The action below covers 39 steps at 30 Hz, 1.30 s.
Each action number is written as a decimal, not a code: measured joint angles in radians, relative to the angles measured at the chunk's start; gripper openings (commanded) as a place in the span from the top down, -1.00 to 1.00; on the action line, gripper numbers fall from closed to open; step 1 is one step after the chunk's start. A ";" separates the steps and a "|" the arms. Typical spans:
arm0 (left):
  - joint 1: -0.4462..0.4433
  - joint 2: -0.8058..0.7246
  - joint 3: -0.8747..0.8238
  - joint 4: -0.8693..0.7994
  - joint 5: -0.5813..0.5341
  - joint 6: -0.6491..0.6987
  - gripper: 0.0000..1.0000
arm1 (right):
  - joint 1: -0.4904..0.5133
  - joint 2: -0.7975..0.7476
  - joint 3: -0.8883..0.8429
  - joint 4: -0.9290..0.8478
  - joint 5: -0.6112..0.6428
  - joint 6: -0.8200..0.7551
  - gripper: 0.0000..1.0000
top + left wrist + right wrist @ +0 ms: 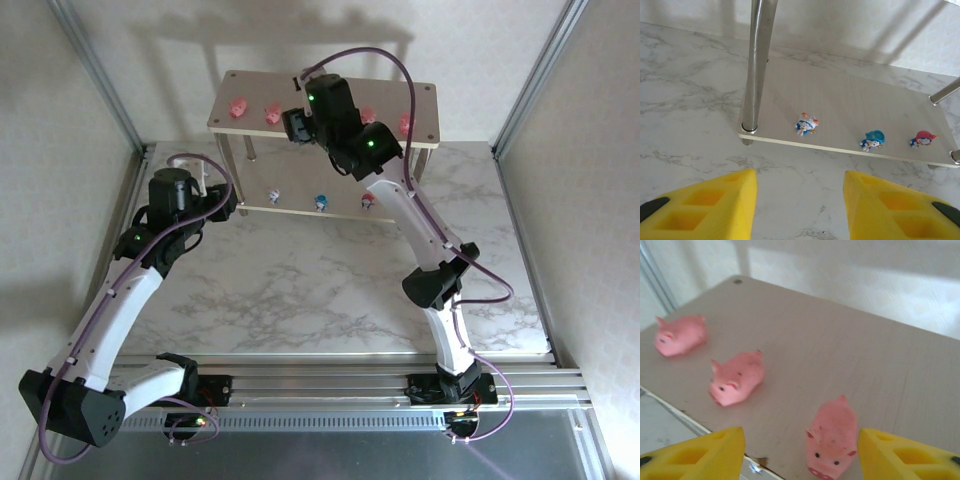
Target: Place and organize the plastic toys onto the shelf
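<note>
A pink pig [832,437] stands on the shelf's top board [855,340], close to the front edge, with its snout toward the camera. It sits between the two yellow fingers of the right gripper [802,457]. The jaws are spread and do not clamp it. The finger at the picture's right [910,455] is just beside the pig's flank, and the other finger [700,455] stands well apart from it.

Outside the fingers, a second pig [736,377] and a third pig [681,335] stand further along the same board. Seen from above, the right gripper [296,123] hangs over the middle of the shelf [425,100]. A fourth pig [367,116] and a fifth pig [405,124] stand on the board's other half, beyond the arm.

On the lower board [850,95], three whitish figurines stand in a row near the front edge. One is a grey-blue figurine [806,124], one a blue-capped figurine [873,140] and one a red-capped figurine [924,139].

The left gripper [800,210] is over the marble counter [690,100], just in front of that board and near a silver leg [757,65]. Its jaws are apart with nothing between them. The figurines lie beyond its fingertips, not touching them.
</note>
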<state>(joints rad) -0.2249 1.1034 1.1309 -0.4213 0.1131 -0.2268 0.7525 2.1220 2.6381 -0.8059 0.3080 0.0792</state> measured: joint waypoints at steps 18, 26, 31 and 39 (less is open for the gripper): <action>0.159 -0.085 -0.205 0.155 0.022 -0.013 -0.99 | -0.164 -0.919 -0.838 0.105 0.188 0.095 -0.98; 0.183 -0.120 -0.391 0.339 -0.070 -0.040 -0.99 | -0.371 -1.188 -1.296 -0.123 0.259 0.277 -0.98; 0.188 -0.183 -0.504 0.457 -0.166 -0.064 -0.99 | -0.571 -1.210 -1.547 -0.130 0.179 0.338 -0.98; 0.190 -0.210 -0.713 0.709 -0.377 -0.042 -0.99 | -0.724 -1.201 -1.778 -0.002 0.087 0.389 -0.98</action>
<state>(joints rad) -0.0353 0.8932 0.4175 0.2874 -0.2642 -0.2687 0.0288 0.9211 0.8597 -0.8074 0.3950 0.4683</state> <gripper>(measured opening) 0.995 0.990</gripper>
